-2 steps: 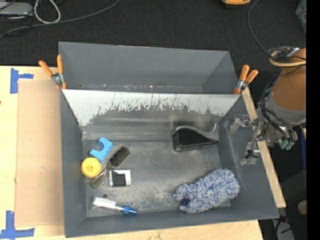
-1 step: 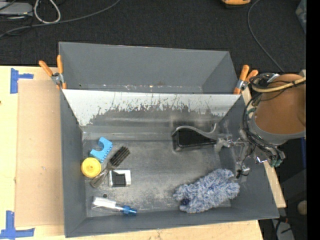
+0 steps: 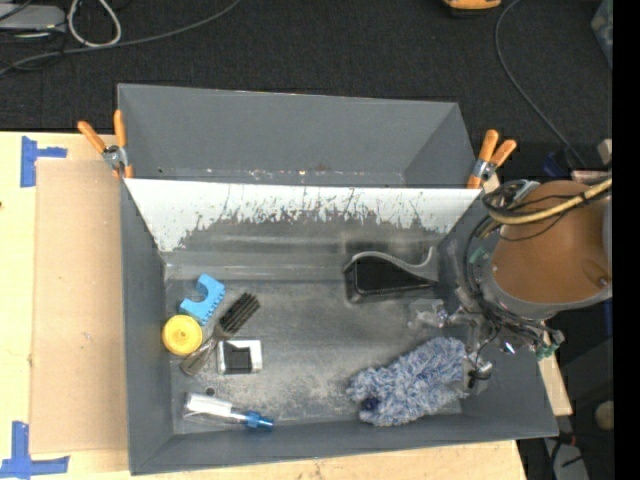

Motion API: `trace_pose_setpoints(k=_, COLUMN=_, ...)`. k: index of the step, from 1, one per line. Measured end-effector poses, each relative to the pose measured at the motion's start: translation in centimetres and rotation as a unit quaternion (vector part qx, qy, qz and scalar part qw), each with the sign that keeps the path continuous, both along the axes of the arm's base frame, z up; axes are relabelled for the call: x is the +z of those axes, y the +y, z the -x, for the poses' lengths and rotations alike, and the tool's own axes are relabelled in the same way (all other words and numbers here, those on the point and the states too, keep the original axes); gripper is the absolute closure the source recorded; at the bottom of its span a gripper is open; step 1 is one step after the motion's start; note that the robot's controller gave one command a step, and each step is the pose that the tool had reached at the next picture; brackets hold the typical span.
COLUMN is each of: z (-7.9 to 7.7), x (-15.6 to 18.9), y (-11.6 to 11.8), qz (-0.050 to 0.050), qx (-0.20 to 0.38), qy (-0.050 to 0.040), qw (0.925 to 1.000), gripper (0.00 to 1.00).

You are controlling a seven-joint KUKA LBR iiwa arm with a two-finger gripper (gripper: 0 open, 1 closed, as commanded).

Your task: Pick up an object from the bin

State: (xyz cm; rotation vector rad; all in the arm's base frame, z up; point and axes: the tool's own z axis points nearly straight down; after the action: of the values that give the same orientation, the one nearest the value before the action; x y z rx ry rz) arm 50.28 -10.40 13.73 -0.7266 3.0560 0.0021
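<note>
The gripper (image 3: 474,358) hangs at the right end of a shaggy blue-grey cloth (image 3: 412,388) near the bin's (image 3: 300,158) front right corner; whether it is spread or closed, I cannot tell; behind the cloth lies a black scoop (image 3: 385,274); well left of the cloth, a white pen (image 3: 225,410), a yellow disc (image 3: 182,335), a blue clip (image 3: 207,298).

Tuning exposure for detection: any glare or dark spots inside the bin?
Camera view: strong white glare band across the bin's back wall; the yellow disc and blue-grey shaggy cloth on the floor are well lit; the black scoop-shaped object is darkest, with little surface detail.
</note>
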Motion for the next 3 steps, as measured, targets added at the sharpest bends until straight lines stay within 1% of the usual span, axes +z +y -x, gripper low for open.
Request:
trace_pose_setpoints(k=1, z=0.9, x=-0.2, y=2.5, qz=-0.001, qx=0.108, qy=0.0028, qw=0.9942, gripper=0.00)
trace_pose_setpoints(k=2, z=-0.9, x=-7.2, y=2.1, qz=-0.001, qx=0.143, qy=0.0035, qw=0.9897, gripper=0.00)
trace_pose_setpoints(k=3, z=-1.2, x=-6.7, y=1.7, qz=0.000, qx=0.260, qy=-0.0015, qw=0.9655, gripper=1.00)
